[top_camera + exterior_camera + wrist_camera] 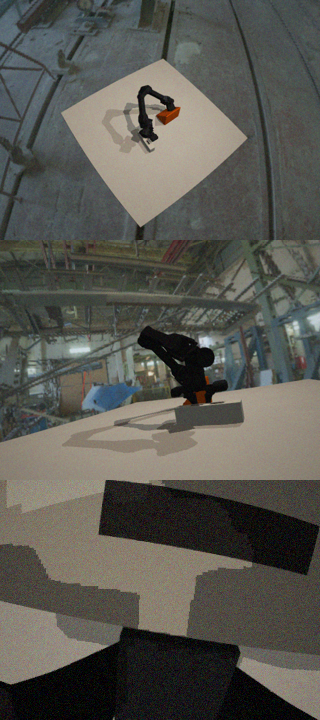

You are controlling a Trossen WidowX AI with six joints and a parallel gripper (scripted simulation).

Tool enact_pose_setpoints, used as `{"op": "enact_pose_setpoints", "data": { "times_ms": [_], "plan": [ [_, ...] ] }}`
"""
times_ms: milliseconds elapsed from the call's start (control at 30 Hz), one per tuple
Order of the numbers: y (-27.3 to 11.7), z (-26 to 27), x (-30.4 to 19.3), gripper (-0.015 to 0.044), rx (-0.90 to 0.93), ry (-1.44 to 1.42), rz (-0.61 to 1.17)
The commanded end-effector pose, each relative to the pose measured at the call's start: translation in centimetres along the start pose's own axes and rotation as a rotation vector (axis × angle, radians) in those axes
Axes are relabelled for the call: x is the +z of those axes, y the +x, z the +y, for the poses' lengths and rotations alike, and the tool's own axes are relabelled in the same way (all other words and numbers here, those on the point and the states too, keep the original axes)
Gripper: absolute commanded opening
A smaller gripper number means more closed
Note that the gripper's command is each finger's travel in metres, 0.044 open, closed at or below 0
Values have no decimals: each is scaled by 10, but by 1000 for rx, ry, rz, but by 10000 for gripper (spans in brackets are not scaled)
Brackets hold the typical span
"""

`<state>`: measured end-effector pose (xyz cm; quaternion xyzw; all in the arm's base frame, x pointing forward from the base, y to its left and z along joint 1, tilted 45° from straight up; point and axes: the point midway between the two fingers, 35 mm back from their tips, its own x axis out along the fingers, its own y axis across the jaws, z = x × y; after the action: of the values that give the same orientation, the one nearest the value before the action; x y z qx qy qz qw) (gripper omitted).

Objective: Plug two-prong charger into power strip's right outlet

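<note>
The power strip is a pale, long block lying on the table. A dark rectangle on its top shows in the wrist view. My gripper is shut on the charger, low over the strip's left part in the exterior view. The charger is a dark block between the black fingers. In the wrist view its front edge overlaps the strip's near edge. Its prongs are not visible, so I cannot tell whether they touch or enter an outlet. The arm and gripper cover part of the strip in the top view.
An orange wedge-shaped base carries the arm behind the strip; part of it shows between the fingers in the exterior view. The arm's shadows fall across the beige table top and partly over the strip.
</note>
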<state>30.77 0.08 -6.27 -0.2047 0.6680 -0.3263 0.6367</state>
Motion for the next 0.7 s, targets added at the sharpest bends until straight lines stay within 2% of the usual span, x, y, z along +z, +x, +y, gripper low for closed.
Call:
{"op": "enact_pose_setpoints", "data": {
  "times_ms": [0, 667],
  "plan": [
    [-1, -1, 10, 0, 5, 21, -19],
    [-2, -1, 18, 0, 5, 21, -19]
  ]
}}
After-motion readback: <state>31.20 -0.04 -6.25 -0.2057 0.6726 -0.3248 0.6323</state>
